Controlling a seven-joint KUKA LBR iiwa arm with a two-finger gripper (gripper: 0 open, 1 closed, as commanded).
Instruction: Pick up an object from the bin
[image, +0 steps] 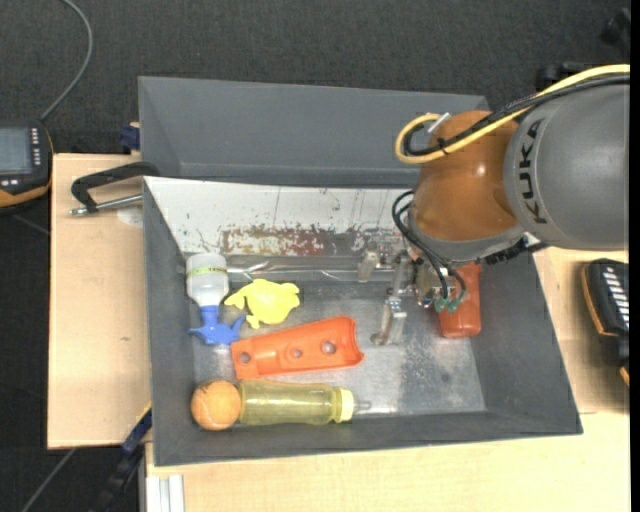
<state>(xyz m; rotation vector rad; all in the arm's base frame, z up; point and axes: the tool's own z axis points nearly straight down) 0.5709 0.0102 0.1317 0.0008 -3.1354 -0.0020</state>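
Note:
My gripper (391, 318) hangs low in the right middle of the bin, just right of the end of a flat orange plastic piece with holes (297, 346), above the bare floor. Nothing shows held in it. A red cylindrical thing (462, 312) lies close to its right, partly under the arm. In front of the orange piece, along the bin's near wall, lies a clear yellowish tube (292, 405).
An orange ball (216, 404) sits at the tube's left end. A crumpled yellow thing (262, 301), a white-capped bottle (206, 280) and a small blue piece (212, 327) lie at the left. The arm's orange cover overhangs the back right.

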